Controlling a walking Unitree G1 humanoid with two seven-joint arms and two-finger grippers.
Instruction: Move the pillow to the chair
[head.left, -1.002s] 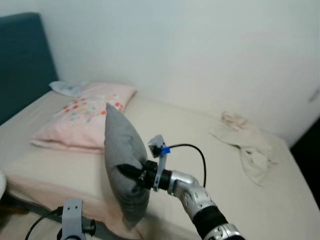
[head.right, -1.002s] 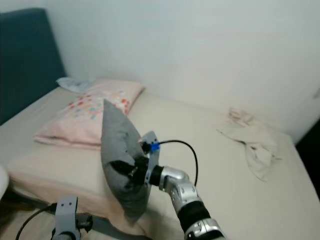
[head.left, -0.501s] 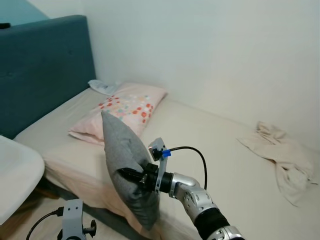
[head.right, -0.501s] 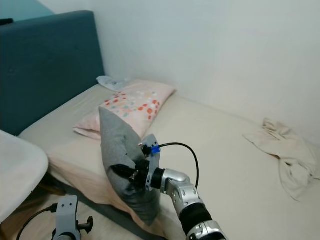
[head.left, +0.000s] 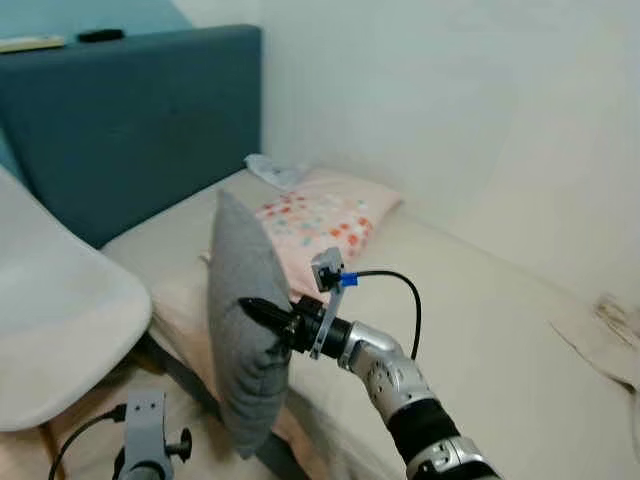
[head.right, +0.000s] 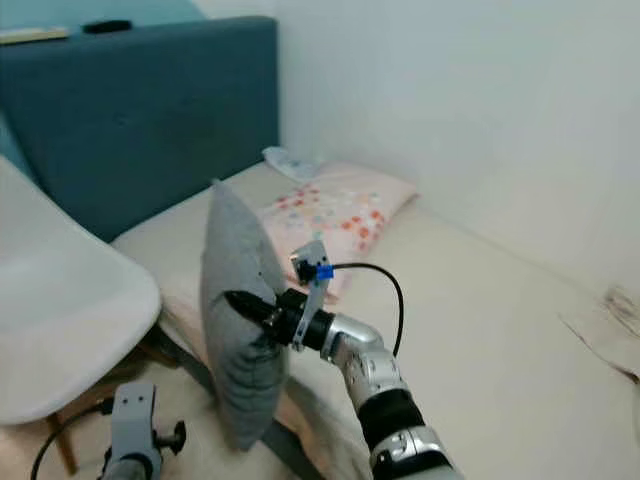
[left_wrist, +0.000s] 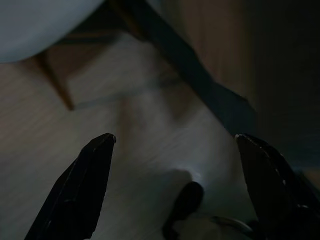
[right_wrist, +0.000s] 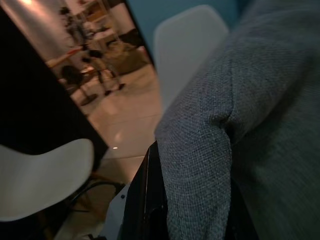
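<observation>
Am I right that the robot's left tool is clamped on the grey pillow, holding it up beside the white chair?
Not quite: the right tool is the one clamped on the grey pillow, as the left eye view shows. The left tool hangs open over the floor. The rest stands: the pillow is held up beside the white chair.

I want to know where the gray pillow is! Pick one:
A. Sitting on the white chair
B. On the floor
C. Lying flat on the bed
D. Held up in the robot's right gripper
D: the right gripper pinches the gray pillow, which hangs upright in the air between the bed and the white chair.
</observation>
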